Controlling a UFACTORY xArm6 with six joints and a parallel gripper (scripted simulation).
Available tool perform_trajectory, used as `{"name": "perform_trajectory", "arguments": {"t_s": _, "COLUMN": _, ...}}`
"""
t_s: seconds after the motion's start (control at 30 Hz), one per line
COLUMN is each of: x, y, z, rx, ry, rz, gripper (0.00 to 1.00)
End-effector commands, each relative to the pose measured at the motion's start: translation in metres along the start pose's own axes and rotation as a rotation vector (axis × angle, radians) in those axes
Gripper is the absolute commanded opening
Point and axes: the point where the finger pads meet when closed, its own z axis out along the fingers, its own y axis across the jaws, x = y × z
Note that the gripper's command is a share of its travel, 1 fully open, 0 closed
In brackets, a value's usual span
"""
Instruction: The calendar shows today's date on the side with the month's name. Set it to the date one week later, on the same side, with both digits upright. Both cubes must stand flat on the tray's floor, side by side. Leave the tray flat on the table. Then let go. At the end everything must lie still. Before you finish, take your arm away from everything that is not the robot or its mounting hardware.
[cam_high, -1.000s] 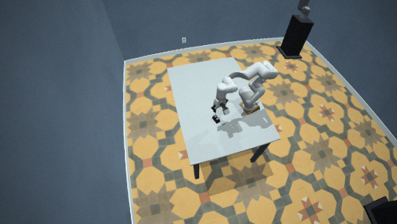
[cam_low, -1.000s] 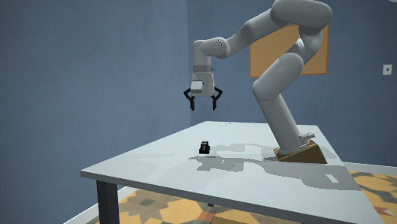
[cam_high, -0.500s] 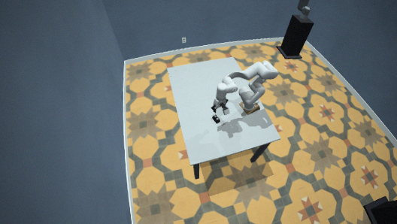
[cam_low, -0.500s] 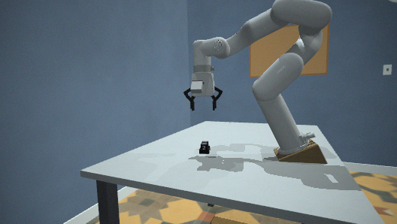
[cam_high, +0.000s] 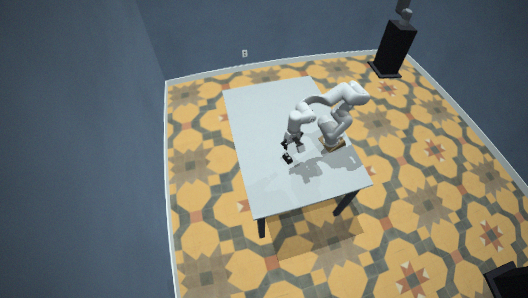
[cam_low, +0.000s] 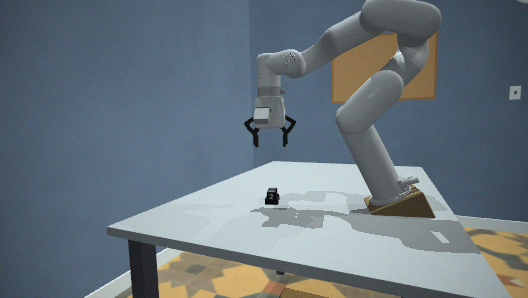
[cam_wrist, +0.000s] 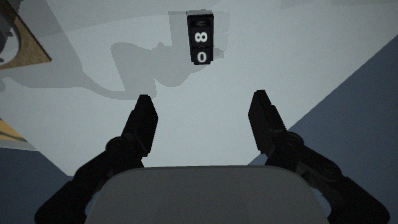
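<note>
Hanging spread and empty, claw (cam_low: 270, 137) high above table (cam_low: 210, 220); calendar (cam_low: 272, 196) on table well below, apart.

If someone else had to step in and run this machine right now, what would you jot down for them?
Tool: open, holding nothing, hanging high above the table.
Calendar: small dark block on the table, below and ahead of the tool; the wrist view shows 8 and 0 on the cube tops.
Done: no sign yet that either cube has been handled.
Left: read the month side, work out the new date, turn or swap cubes, seat both flat in the tray, release.
</note>
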Motion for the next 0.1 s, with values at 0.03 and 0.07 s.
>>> {"name": "perform_trajectory", "arguments": {"t_s": 0.03, "x": -0.0001, "y": 0.001, "z": -0.0012, "rx": -0.003, "ry": 0.0, "rz": 0.0, "gripper": 1.0}}
{"name": "perform_trajectory", "arguments": {"t_s": 0.07, "x": -0.0001, "y": 0.001, "z": -0.0012, "rx": -0.003, "ry": 0.0, "rz": 0.0, "gripper": 1.0}}
